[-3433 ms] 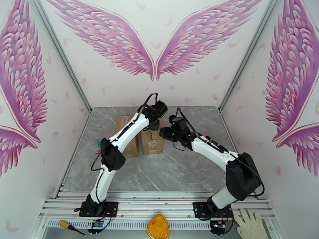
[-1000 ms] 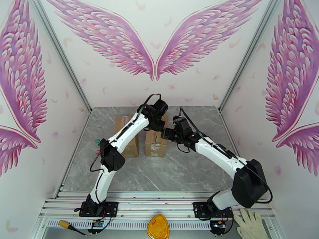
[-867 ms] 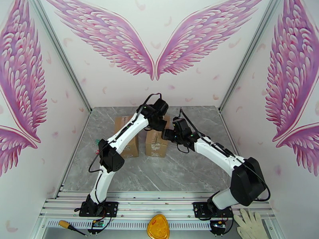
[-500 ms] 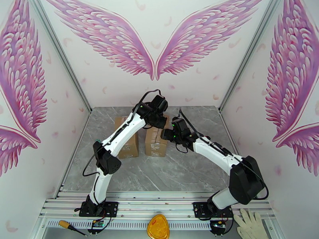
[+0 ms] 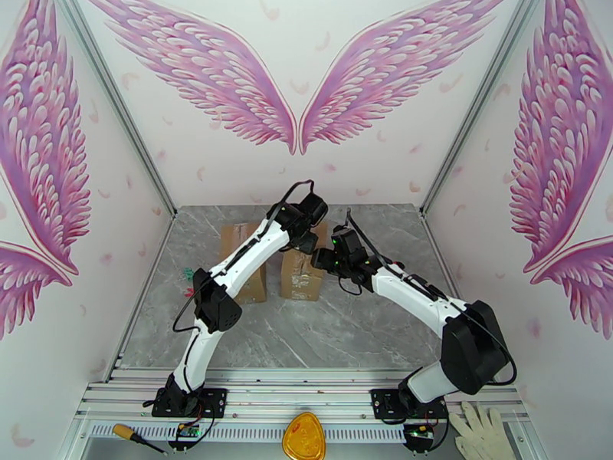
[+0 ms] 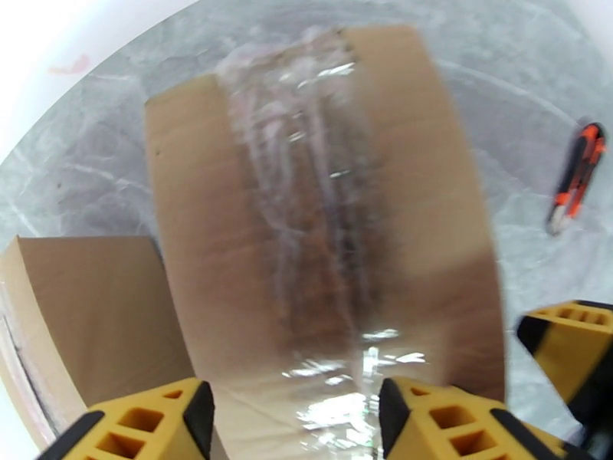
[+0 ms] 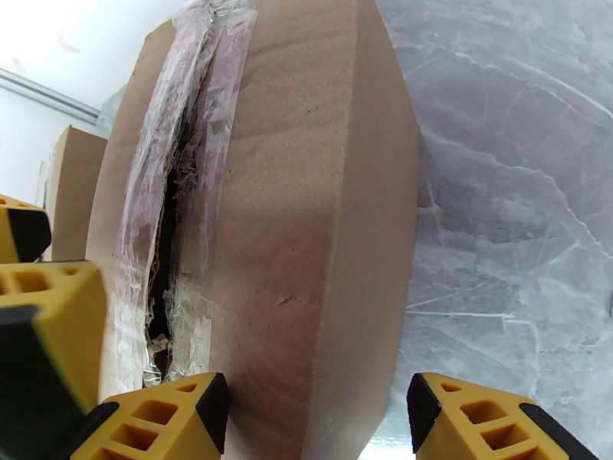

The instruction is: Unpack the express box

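The express box [image 5: 299, 275] is brown cardboard and stands mid-table. Its clear tape seam [image 6: 306, 185] runs down the top and is slit into a dark gap [image 7: 165, 247]. My left gripper [image 6: 291, 423] hovers over the box's near end, open, with the taped seam between its yellow fingers [image 6: 145, 423]. In the top view it sits over the box's top. My right gripper [image 7: 318, 423] is open at the box's right side [image 5: 322, 259], one finger over the top flap, the other [image 7: 490, 423] out past the side wall above the table.
A second cardboard box [image 5: 244, 262] stands just left of the first. An orange-and-black utility knife [image 6: 571, 178] lies on the grey marble table [image 5: 345, 323]. A screwdriver [image 5: 130, 435], a yellow object [image 5: 304, 436] and white gloves [image 5: 479, 431] rest on the front rail.
My left gripper has gone from shut to open above the box, and its arm has shifted slightly. The right gripper has stayed at the box's right side, its jaws narrowing a little.
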